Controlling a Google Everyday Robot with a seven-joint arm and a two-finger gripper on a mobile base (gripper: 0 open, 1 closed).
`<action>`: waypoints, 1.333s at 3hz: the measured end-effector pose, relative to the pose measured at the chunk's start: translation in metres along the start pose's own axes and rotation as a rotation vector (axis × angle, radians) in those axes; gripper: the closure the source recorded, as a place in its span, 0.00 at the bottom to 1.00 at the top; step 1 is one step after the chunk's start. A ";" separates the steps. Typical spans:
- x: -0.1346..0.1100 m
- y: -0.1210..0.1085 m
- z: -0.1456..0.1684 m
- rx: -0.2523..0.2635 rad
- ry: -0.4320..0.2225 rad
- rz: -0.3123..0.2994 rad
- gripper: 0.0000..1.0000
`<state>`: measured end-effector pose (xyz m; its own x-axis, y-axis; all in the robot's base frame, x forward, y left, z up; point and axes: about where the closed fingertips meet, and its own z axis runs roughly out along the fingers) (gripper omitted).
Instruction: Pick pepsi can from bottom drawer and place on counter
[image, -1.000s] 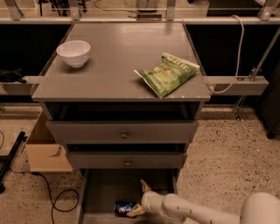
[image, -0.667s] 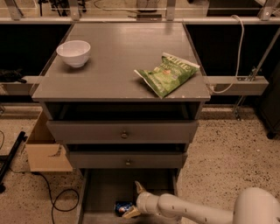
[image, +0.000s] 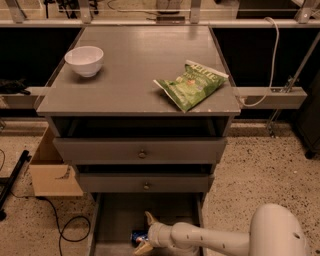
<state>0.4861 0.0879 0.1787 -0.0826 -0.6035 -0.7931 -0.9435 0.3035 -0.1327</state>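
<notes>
The pepsi can (image: 137, 236), blue, lies on its side on the floor of the open bottom drawer (image: 117, 217), near the front. My gripper (image: 145, 233) reaches into the drawer from the right on its white arm (image: 210, 240). Its fingers are open, one on the far side of the can and one on the near side, so the can sits between them. The counter (image: 135, 70) is the grey cabinet top above.
A green chip bag (image: 192, 84) lies on the counter's right front and a white bowl (image: 84, 60) at its left rear. Two knobbed drawers (image: 142, 154) stand slightly open above the bottom one. A cardboard box (image: 52, 172) and cables (image: 65, 227) are on the floor at left.
My gripper has moved left inside the bottom drawer, from beside the can to straddling it. The can has not moved.
</notes>
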 end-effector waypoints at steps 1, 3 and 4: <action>0.004 0.001 0.007 -0.008 0.009 -0.001 0.00; 0.033 -0.013 0.007 0.015 0.043 0.028 0.00; 0.041 -0.016 0.006 0.021 0.053 0.034 0.00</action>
<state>0.5001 0.0628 0.1449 -0.1323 -0.6306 -0.7648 -0.9331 0.3396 -0.1186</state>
